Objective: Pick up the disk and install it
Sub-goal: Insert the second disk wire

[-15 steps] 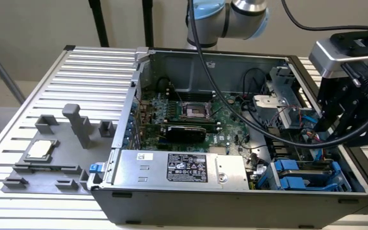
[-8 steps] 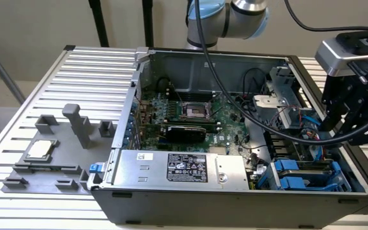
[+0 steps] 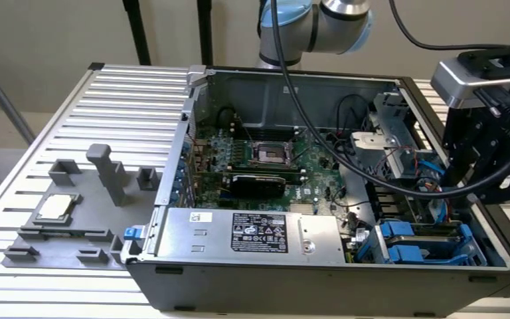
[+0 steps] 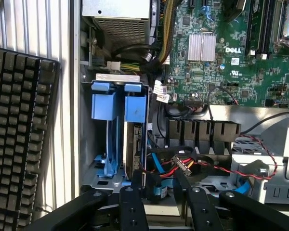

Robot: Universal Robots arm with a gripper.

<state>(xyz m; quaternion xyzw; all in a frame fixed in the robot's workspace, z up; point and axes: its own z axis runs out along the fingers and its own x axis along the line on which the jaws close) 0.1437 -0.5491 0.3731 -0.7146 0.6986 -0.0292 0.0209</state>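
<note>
Disk (image 4: 135, 139) mostly hidden in cage; keyboard (image 4: 19, 139) cut by edge.

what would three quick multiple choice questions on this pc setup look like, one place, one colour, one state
1. Where does the small silver chip lie?
A. on the motherboard
B. on the grey fixture beside the case
C. on the keyboard

2. What colour are the drive rails in the bay?
A. red
B. green
C. blue

3. How is the computer case?
A. open, insides exposed
B. closed by a side panel
C. tipped on its end

Answers:
1. B: the small silver chip rests on the grey fixture, at the exterior view's left of the case.
2. C: the drive rails are bright blue.
3. A: the computer case has no panel on top, so the motherboard shows.
</note>
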